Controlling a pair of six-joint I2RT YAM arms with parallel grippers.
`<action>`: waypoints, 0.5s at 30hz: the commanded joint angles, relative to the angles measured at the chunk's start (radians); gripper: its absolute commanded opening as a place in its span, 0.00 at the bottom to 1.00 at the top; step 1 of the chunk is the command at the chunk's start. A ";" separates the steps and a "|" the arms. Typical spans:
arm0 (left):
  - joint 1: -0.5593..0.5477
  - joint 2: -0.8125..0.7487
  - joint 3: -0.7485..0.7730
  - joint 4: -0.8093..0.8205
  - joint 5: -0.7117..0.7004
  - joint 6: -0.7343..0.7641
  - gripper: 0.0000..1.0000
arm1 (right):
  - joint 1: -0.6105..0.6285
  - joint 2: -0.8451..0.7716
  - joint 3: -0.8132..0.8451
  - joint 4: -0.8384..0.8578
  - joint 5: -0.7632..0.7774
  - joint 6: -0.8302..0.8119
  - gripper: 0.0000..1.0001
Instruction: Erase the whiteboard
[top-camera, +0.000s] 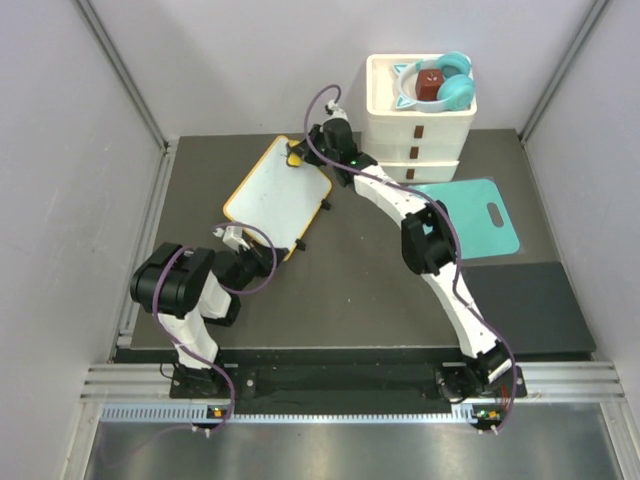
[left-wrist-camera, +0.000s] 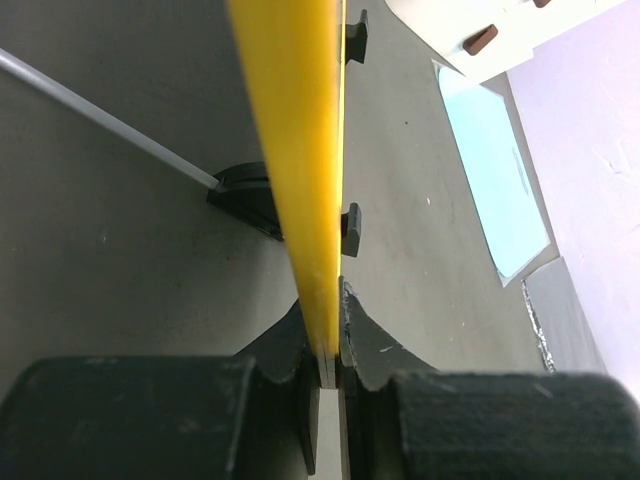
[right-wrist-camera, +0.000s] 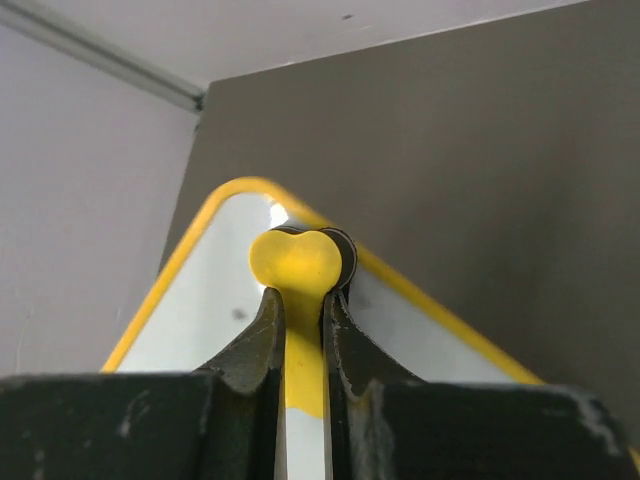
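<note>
The whiteboard lies tilted on the dark table, left of centre, with an orange-yellow frame and a nearly blank white face. My left gripper is shut on its near frame edge, which shows edge-on in the left wrist view between the jaws. My right gripper is at the board's far corner, shut on a yellow eraser with a black pad, which sits against the white surface. A faint dark smudge shows left of the eraser.
A white drawer stack stands at the back right, with teal headphones and a brown block on top. A teal cutting board lies right of the right arm. White walls close in the table's left, back and right sides.
</note>
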 joint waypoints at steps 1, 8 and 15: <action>-0.029 -0.017 -0.027 -0.084 0.067 0.084 0.00 | -0.060 0.047 0.020 -0.066 0.096 0.036 0.00; -0.040 -0.015 -0.022 -0.091 0.068 0.096 0.00 | -0.060 0.058 0.014 0.015 0.055 -0.001 0.00; -0.050 -0.018 -0.022 -0.095 0.077 0.113 0.00 | 0.021 0.020 0.000 0.089 0.036 -0.108 0.00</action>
